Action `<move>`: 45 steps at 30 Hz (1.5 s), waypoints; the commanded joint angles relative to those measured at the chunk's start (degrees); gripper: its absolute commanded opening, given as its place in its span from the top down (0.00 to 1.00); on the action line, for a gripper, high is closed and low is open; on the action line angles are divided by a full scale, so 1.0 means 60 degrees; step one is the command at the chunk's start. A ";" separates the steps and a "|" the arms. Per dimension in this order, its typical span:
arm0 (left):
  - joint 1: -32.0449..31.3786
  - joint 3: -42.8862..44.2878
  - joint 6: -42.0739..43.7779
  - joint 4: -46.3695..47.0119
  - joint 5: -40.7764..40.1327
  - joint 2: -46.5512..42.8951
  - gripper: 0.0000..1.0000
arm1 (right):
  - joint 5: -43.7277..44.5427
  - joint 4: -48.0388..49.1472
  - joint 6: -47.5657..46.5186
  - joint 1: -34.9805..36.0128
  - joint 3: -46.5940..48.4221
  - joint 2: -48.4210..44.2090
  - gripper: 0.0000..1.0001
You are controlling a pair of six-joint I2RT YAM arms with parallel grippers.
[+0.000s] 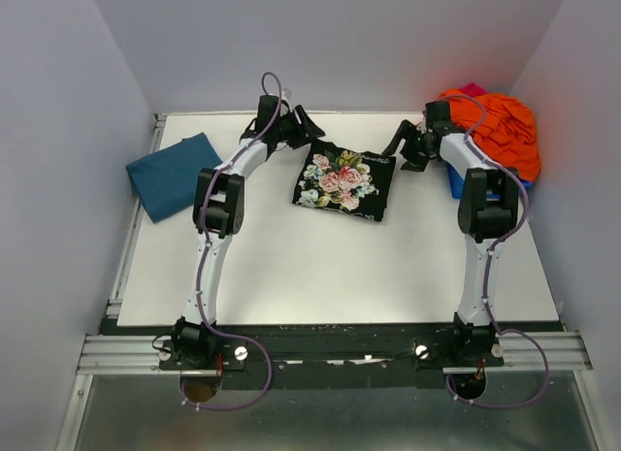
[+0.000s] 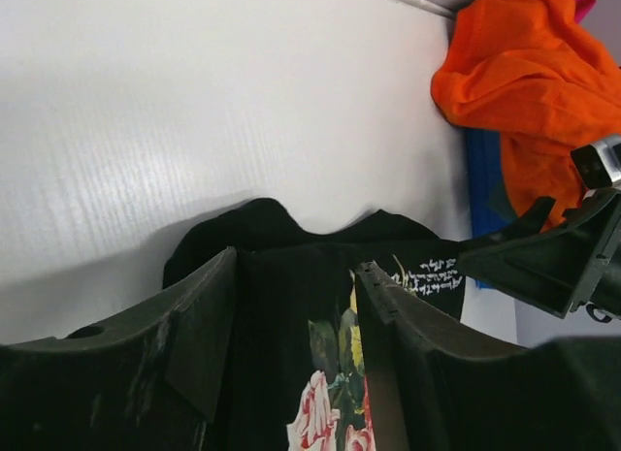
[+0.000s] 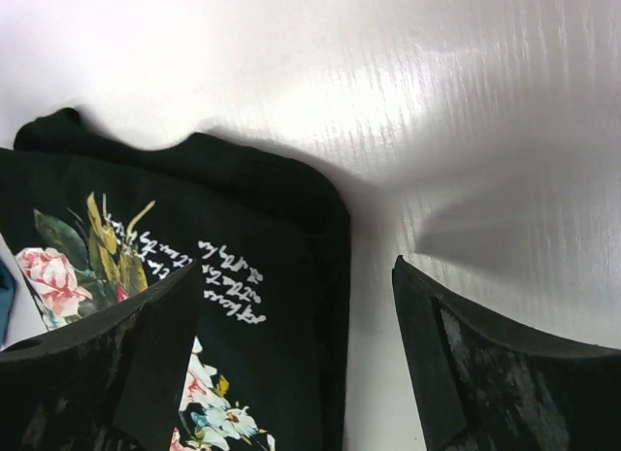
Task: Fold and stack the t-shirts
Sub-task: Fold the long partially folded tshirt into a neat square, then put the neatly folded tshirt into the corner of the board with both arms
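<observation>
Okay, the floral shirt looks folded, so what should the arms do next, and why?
Probably lift both grippers clear: the left gripper and right gripper stand open, holding nothing, over the far edge of the folded black shirt, and the teal shirt lies apart, unstacked.

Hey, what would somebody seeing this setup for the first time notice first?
The black shirt with pink roses, folded in the middle of the white table, with the left fingers and right fingers open at its far corners. Next, the bright orange cloth heap at the far right corner, and a folded teal shirt at the far left edge.
</observation>
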 commanded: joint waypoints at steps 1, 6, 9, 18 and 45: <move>0.0051 -0.0493 0.0812 -0.0573 -0.0482 -0.0989 0.35 | -0.0022 -0.0118 0.0083 -0.0046 -0.0130 -0.0223 0.17; 0.0139 -0.0888 0.1399 -0.1161 -0.1010 -0.1518 0.35 | -0.0138 0.0146 0.0156 -0.0046 -0.0644 -0.0269 0.31; 0.0139 -0.1196 0.1487 -0.1205 -0.1026 -0.1548 0.35 | -0.0635 0.0059 0.0229 -0.0032 -0.0324 0.0170 0.35; 0.0095 -0.1108 0.1326 -0.1367 -0.0586 -0.0640 0.42 | 0.0005 -0.1111 0.0274 0.0085 0.0848 0.1108 0.46; 0.0388 -0.5474 0.0272 0.2222 -0.1802 -0.2749 0.38 | 0.0798 -0.1729 -0.0209 0.1156 0.3253 0.1725 0.20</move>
